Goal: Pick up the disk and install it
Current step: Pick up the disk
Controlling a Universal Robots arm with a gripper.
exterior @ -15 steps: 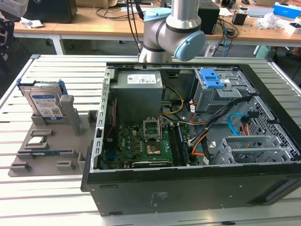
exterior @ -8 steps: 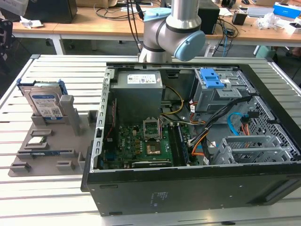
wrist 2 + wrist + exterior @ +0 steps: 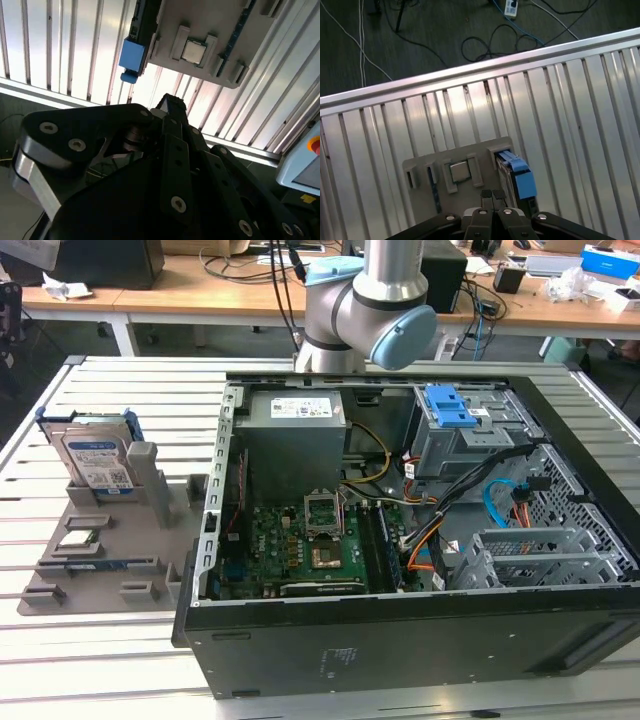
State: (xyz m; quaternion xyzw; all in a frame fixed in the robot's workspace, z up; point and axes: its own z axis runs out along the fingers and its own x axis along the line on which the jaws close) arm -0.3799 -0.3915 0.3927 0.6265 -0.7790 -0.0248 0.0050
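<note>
The disk (image 3: 95, 455) is a flat silver rectangle with a white-and-blue label on its broad face and a bright blue plastic frame round its edges. It stands on edge in a slot at the far end of a grey tray (image 3: 105, 575). The tray lies on the slatted metal tabletop (image 3: 130, 390), on the exterior view's left of an open computer case (image 3: 350, 640) and just beside it. In both wrist views the disk (image 3: 517, 176) is seen edge-on, mostly as its blue frame and tab. A small square chip (image 3: 82, 537) sits in its own pocket on the tray, nearer than the disk. Inside the case, at the far right, is a grey metal cage (image 3: 445, 445) with a blue latch. The arm (image 3: 360, 300) rises behind the case. In the first wrist view the gripper (image 3: 492, 194) hangs above the tray, well apart from the disk, its fingers pressed together with nothing between them.
</note>
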